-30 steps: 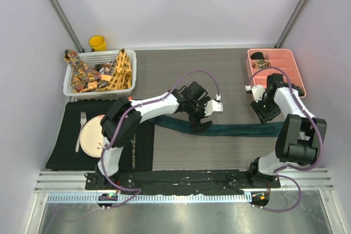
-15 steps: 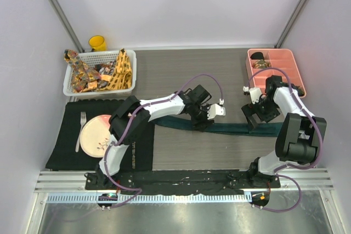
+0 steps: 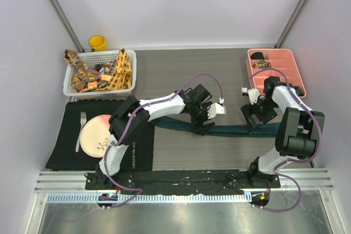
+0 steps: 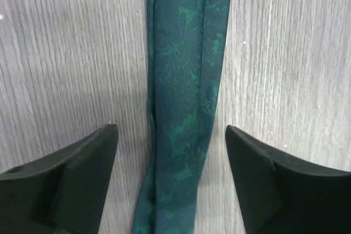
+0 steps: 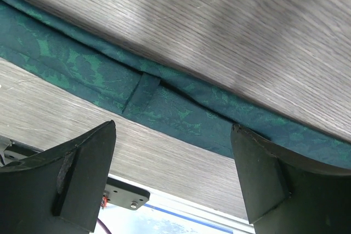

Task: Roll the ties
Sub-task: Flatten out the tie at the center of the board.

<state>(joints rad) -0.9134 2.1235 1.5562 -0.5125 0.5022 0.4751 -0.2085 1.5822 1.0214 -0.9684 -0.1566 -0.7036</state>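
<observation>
A dark teal tie (image 3: 230,130) lies flat across the table, left to right. My left gripper (image 3: 204,123) is open over its middle; in the left wrist view the tie (image 4: 184,102) runs between the spread fingers (image 4: 88,173). My right gripper (image 3: 253,120) is open over the tie's right part; in the right wrist view the tie (image 5: 175,105) with its back loop lies just beyond the open fingers (image 5: 82,173). More patterned ties (image 3: 104,72), yellow-orange and brownish, are piled in a white basket (image 3: 133,68) at the back left.
A pink compartment tray (image 3: 285,61) holding rolled items stands at the back right. A black placemat (image 3: 66,146) with a pink plate (image 3: 94,135) and a fork (image 3: 79,130) lies at the front left. A yellow cup (image 3: 97,43) stands behind the basket.
My right gripper has moved left and down onto the tie's right part. My left gripper has shifted slightly down over the tie. The tie has not visibly moved.
</observation>
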